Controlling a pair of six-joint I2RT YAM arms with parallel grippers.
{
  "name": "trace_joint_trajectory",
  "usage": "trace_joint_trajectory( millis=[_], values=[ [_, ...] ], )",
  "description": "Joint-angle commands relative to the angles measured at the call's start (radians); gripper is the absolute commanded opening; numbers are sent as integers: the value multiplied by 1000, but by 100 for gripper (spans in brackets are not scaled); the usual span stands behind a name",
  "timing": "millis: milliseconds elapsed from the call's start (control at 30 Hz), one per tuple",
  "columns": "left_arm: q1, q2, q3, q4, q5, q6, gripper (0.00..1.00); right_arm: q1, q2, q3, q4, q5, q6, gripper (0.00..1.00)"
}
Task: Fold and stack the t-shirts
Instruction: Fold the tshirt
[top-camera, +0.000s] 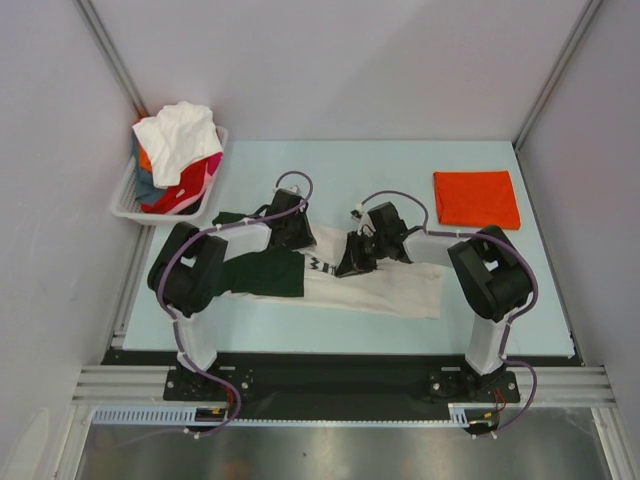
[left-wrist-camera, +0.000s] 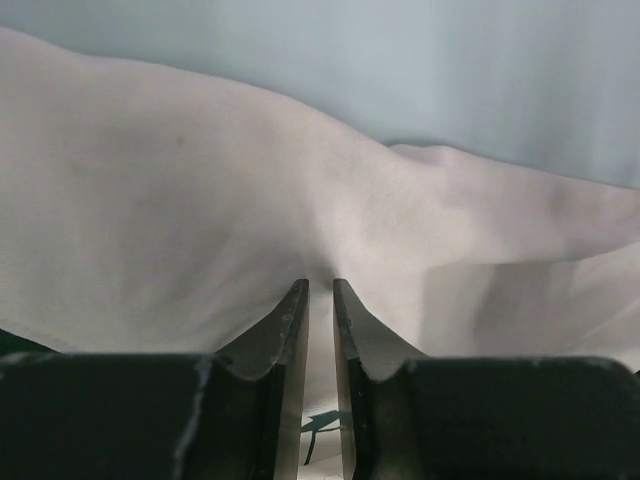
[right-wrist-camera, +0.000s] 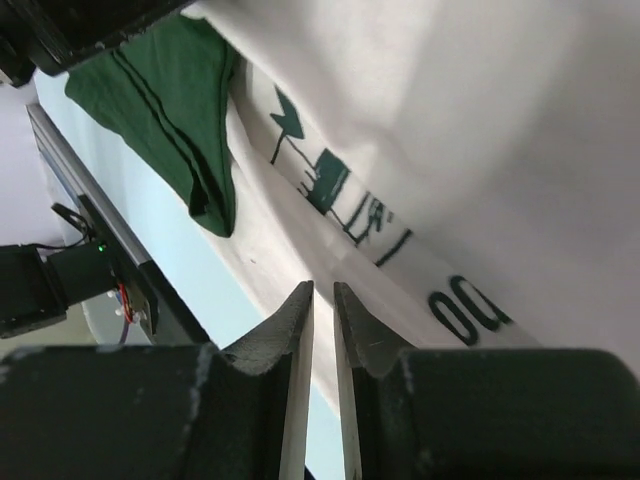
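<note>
A cream t-shirt with dark green sleeves lies partly folded across the middle of the table, its dark chest print facing up. My left gripper is at its far edge near the middle of its length. In the left wrist view the jaws are nearly closed and the cream cloth puckers toward the tips. My right gripper is over the chest. In the right wrist view its jaws are nearly closed on the cream cloth beside the green print. An orange-red shirt lies folded at the far right.
A white slotted basket at the far left holds a heap of white, red and pink shirts. Grey walls close in the table on three sides. A black rail runs along the near edge.
</note>
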Motion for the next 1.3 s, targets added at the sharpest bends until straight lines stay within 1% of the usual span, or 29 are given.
trace_joint_trajectory(
  millis=[0, 167, 200, 400, 467, 533, 667, 733, 900, 1000, 1067, 1167, 1267],
  values=[
    [-9, -52, 2, 35, 4, 22, 21, -63, -67, -19, 29, 21, 15, 19],
    [-12, -153, -67, 83, -13, 24, 22, -116, -92, -16, 29, 25, 31, 19],
    [-12, -164, -82, 84, -14, 24, 22, -122, -86, -13, 61, 16, 37, 19],
    [-12, -164, -154, 164, 38, 1, 21, -151, -44, -16, 100, 10, 63, 18],
    [-12, -157, -179, 201, 53, -19, 18, -157, -12, -34, 110, 10, 74, 16],
    [-12, -134, -208, 225, 76, -34, 16, -165, 5, -75, 156, -11, 98, 15],
    [-12, -108, -248, 253, 96, -47, 13, -186, 9, -133, 202, -15, 114, 14],
    [-13, -115, -278, 271, 95, -51, 10, -197, 9, -149, 218, -19, 121, 13],
    [-21, -147, -309, 299, 75, -50, 10, -220, 3, -158, 233, -37, 129, 13],
    [-21, -176, -299, 305, 78, -39, 11, -223, -18, -132, 218, -45, 132, 13],
    [-21, -199, -286, 291, 72, -14, 13, -223, -34, -112, 201, -42, 118, 17],
    [-26, -264, -272, 233, 41, 18, 20, -222, -60, -66, 144, -18, 91, 24],
    [-24, -353, -297, 190, -19, 39, 26, -214, -66, -13, 91, 18, 49, 27]
  ],
)
